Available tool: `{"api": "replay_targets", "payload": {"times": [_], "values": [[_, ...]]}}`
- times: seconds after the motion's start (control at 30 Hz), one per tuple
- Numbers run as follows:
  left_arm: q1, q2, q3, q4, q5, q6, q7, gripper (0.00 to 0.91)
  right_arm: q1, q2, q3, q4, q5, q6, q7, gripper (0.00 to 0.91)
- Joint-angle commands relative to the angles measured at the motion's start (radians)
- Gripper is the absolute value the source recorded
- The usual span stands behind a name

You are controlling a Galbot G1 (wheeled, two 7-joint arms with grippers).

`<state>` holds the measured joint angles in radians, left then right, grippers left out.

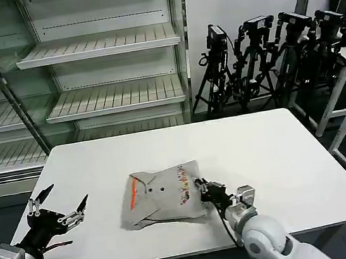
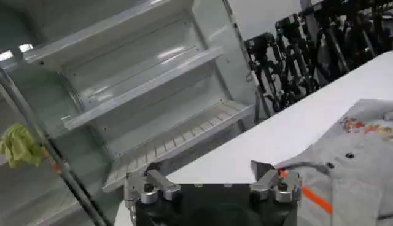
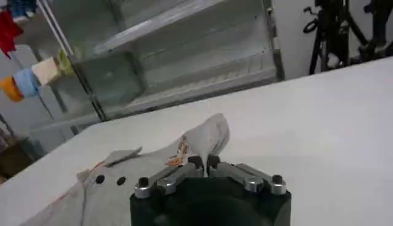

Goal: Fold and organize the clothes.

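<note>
While spread wide and empty at table's (image 1: pixel 303 150) left edge: left gripper (image 1: pixel 61 208). Mid-table, partly folded: grey shirt (image 1: pixel 160 198); likely soft, light, limp; best taken by hem or fold. Pinched shut on right edge: right gripper (image 1: pixel 204 188).

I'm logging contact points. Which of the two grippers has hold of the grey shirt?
The right gripper: its jaws are shut on the shirt's right edge beside the chest print. The left gripper hangs open over bare table, left of the shirt, apart from it.
</note>
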<state>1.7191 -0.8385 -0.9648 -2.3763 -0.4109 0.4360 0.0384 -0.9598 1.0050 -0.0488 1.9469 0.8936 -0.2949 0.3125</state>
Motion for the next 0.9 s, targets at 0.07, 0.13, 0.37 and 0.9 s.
{"api": "replay_targets", "payload": {"times": [0.07, 0.13, 0.37, 0.9], "values": [[-0.011, -0.002, 0.022, -0.003, -0.004, 0.002, -0.001, 0.907, 0.008, -0.184, 0.05, 0.033, -0.009, -0.002, -0.004, 0.0], [-0.011, -0.003, 0.025, -0.005, -0.01, 0.005, -0.002, 0.907, 0.014, -0.188, 0.051, 0.029, -0.01, -0.003, -0.002, 0.0], [-0.022, -0.012, 0.035, -0.003, -0.008, 0.008, -0.001, 0.907, 0.037, -0.199, 0.049, 0.005, -0.091, -0.004, -0.007, 0.907], [-0.08, -0.02, 0.082, 0.01, -0.033, 0.0, 0.002, 0.907, -0.011, -0.234, 0.13, 0.044, -0.252, 0.0, 0.021, 0.907]]}}
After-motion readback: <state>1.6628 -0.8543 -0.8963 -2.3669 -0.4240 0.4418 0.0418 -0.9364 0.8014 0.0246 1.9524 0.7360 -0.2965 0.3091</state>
